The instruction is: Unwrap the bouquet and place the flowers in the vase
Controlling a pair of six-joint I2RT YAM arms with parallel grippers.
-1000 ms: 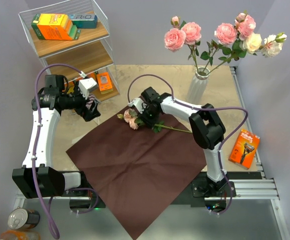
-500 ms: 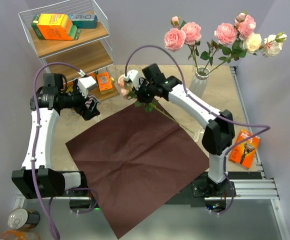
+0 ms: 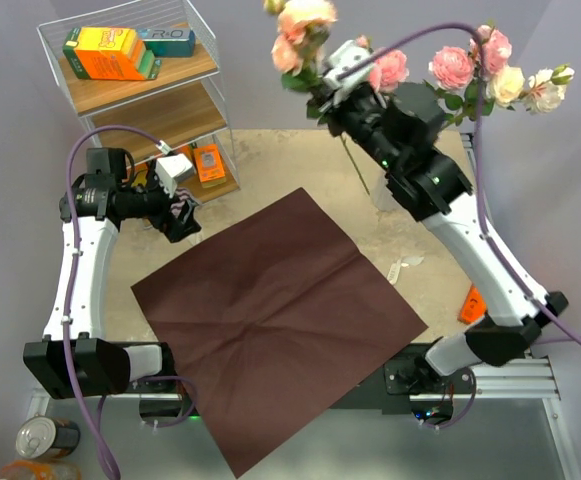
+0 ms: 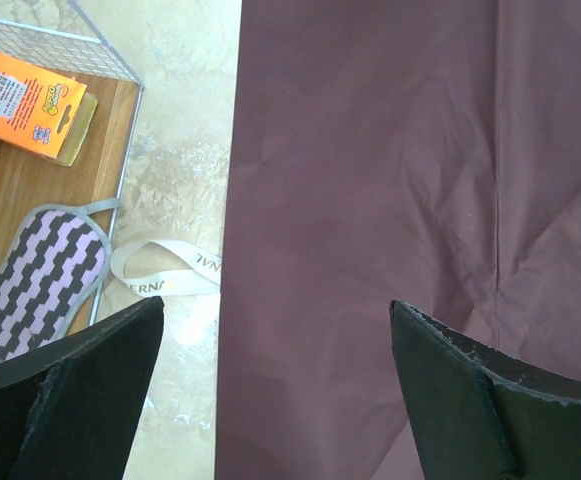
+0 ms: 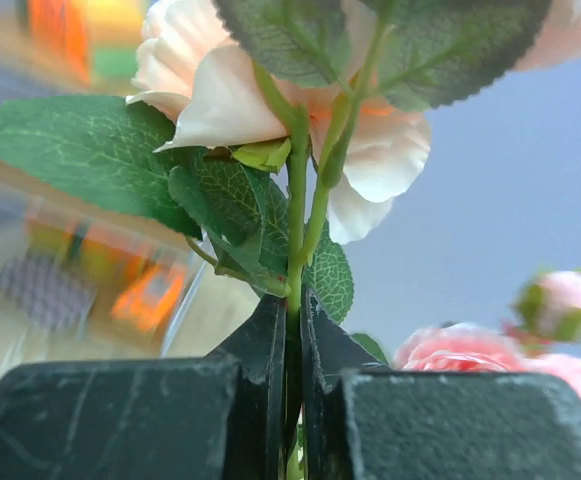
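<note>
The right gripper (image 5: pixel 292 322) is pinching the held rose (image 3: pixel 303 20) high on its stem, fingers pressed tight, and is carrying it high at about 1 o'clock over the tabletop (image 3: pixel 270 165). The blooms are pointing up and the stem tail is hanging down. The vase (image 3: pixel 379 195) is sitting at 2 o'clock, mostly hidden behind the right arm, with the other flowers (image 3: pixel 452 66) already leaning out of it. Doing this well probably means bringing the stem tail over the rim first, then lowering it straight and slowly between the standing stems. It likely also means letting go only once the stem is seated, since the loaded vase looks top-heavy. The left gripper (image 4: pixel 275 340) is idling at 9 o'clock, spread wide above the flattened maroon paper (image 3: pixel 280 310) and the ribbon (image 4: pixel 165 272).
</note>
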